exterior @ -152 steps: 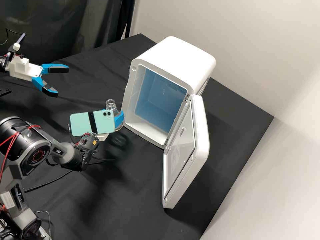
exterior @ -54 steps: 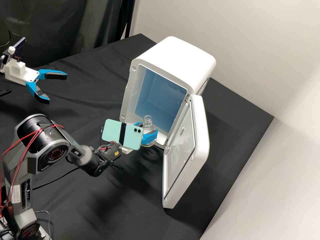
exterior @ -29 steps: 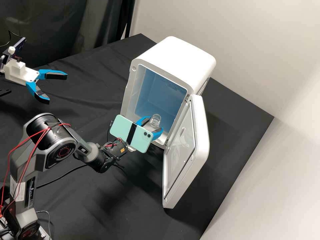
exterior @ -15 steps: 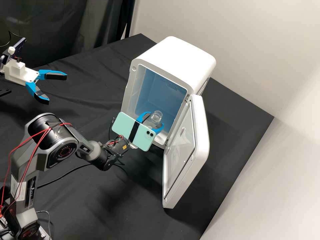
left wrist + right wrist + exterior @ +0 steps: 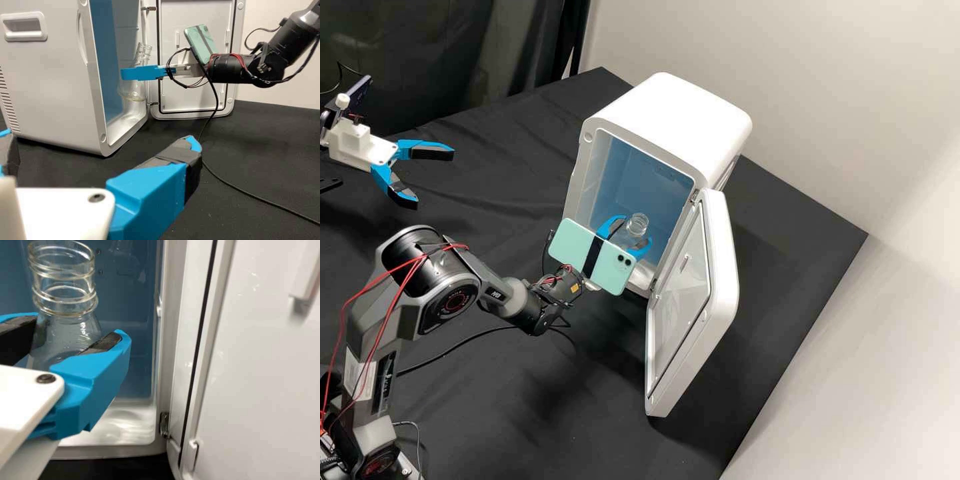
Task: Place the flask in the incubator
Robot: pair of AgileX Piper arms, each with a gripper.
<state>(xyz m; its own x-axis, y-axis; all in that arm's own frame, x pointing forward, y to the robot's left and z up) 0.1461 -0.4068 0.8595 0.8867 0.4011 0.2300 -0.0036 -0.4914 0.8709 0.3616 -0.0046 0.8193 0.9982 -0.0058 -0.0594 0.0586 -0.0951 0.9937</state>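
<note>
At the open front of the white incubator, the right gripper pinches the clear flask just below its threaded neck, one blue finger on each side. The flask stands upright with its mouth open. Seen from the left wrist, it is just past the front frame, over the front part of the pale blue chamber floor. It seems to hang a little above this floor and not to rest on it, though I cannot be fully sure. So I judge the step in hand to be the insertion itself: the carrying is nearly finished, the setting down is not yet done. The next move calls for a short push deeper, then a gentle lowering until the base stands flat. Only after this should the fingers spread and pull straight back, so that the flask is not tipped. The door hangs wide open close beside one finger, so there is little room on that side. The left gripper hovers well apart from the incubator, its fingers spread with nothing between them. The bench is covered with black cloth, and a thin cable lies on it. Behind are a dark curtain and a plain light wall.
</note>
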